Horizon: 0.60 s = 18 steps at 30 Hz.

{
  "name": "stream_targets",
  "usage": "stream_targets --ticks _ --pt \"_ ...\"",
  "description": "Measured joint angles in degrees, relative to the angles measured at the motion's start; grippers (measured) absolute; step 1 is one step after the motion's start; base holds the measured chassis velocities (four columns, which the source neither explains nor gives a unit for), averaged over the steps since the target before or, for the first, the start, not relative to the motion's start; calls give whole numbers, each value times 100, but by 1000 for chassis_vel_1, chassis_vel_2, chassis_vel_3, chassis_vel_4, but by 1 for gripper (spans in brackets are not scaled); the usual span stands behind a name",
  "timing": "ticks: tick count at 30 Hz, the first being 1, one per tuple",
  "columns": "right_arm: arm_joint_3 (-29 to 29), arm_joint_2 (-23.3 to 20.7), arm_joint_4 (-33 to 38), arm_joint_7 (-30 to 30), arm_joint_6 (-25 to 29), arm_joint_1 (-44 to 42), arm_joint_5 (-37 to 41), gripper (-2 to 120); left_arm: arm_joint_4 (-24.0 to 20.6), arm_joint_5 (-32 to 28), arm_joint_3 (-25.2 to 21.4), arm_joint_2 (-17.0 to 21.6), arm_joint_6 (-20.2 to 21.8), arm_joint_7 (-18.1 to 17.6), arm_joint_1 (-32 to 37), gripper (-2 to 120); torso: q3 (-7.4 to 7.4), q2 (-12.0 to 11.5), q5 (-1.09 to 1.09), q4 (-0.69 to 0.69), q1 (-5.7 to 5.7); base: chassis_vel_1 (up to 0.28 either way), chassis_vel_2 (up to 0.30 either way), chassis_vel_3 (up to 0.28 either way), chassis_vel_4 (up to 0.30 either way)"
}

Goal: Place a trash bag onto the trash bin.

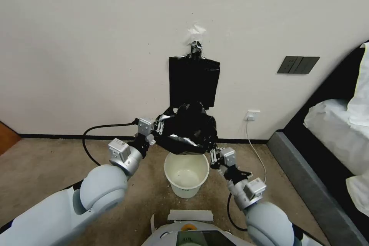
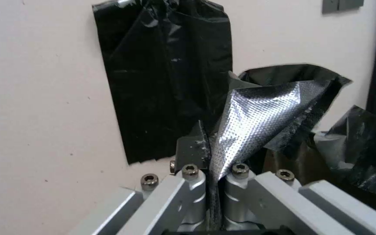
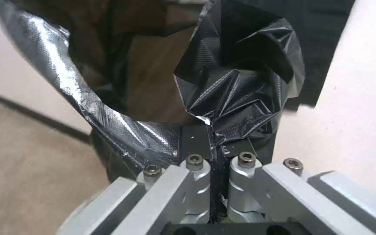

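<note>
Your left pincer (image 1: 158, 127) and right pincer (image 1: 213, 156) both pinch the trash bag (image 1: 188, 128), stretched between them just above the trash bin (image 1: 186, 171).

Wall, floor and bed edge

A sheaf of black bags (image 1: 194, 81) hangs taped on the far cream wall (image 1: 77, 46); right of it sit a dark switch plate (image 1: 298, 65) and a white socket (image 1: 252, 115). A bed (image 1: 338, 123) lies right.

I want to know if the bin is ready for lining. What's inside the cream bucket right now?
The trash bin looks empty: bare cream floor and walls. Its far rim is covered by the trash bag, held above it by the left pincer and right pincer.
</note>
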Motion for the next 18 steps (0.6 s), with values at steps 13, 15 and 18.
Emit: stream_targets --ticks 13,15,18 --pt "869 60 -3 -79 413 -1113 -291 0 336 517 564 -557 16 78 260 0 0 0 1 0 0 0 0 0 0" --pt "1052 39 -3 -17 386 -1095 -100 0 466 545 739 -689 59 55 180 0 1 0 0 0 0 0 0 0 0" --pt "1070 136 -3 58 173 -1100 338 0 750 679 1076 -925 129 14 104 0 1 0 0 -1 0 0 0 0 0"
